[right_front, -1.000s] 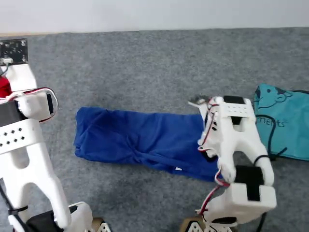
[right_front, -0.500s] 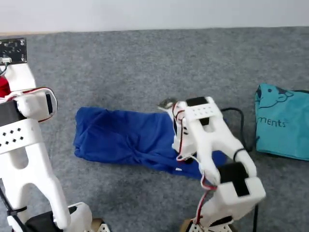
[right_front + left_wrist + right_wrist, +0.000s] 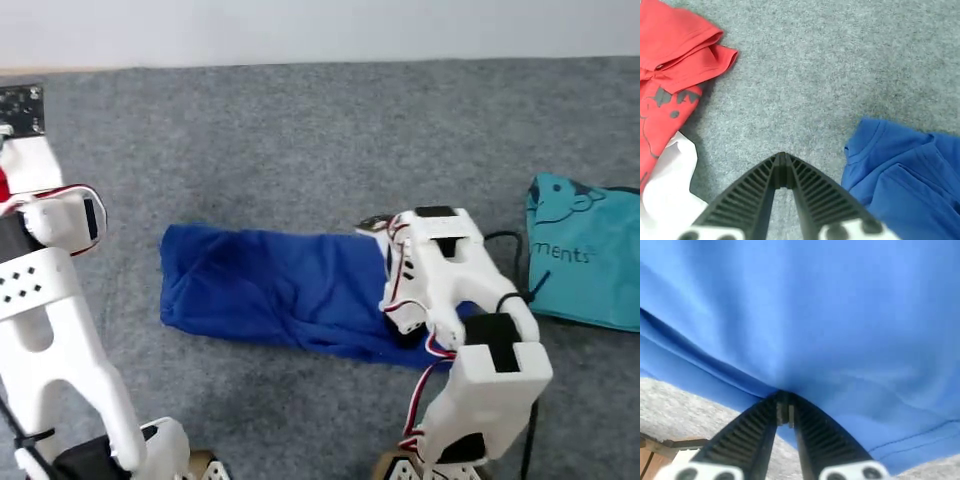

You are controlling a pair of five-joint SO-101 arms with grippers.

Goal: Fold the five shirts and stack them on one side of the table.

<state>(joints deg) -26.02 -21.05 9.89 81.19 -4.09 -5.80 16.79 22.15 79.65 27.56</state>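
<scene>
1. A grey felt-like covering (image 3: 300,130) spreads over the whole table. A pale wall (image 3: 300,30) runs along its far edge.
2. The blue shirt (image 3: 270,290) lies mid-table as a long, rumpled band running left to right. Its right end is under the right arm (image 3: 450,290).
3. The right gripper (image 3: 784,407) has its fingers closed together, with nothing between them, pressing on the blue shirt. The cloth is draped across the space just ahead of the fingers.
4. The left gripper (image 3: 783,165) has its fingers pressed tip to tip and holds nothing. It hangs over bare grey covering, between the red shirt (image 3: 670,55) and the collar end of the blue shirt.
5. The red shirt lies at the table's left edge, with a white cloth (image 3: 665,185) touching it on the near side.
6. A teal shirt (image 3: 585,250) lies flat at the right edge, apart from the blue shirt.
7. The far half of the table, between the wall and the blue shirt, is open covering.
8. The gap between the blue and teal shirts is narrow, and a black cable (image 3: 505,240) crosses it.
9. At the near edge, the bases of the left arm (image 3: 50,300) and the right arm stand on either side of a bare strip.
</scene>
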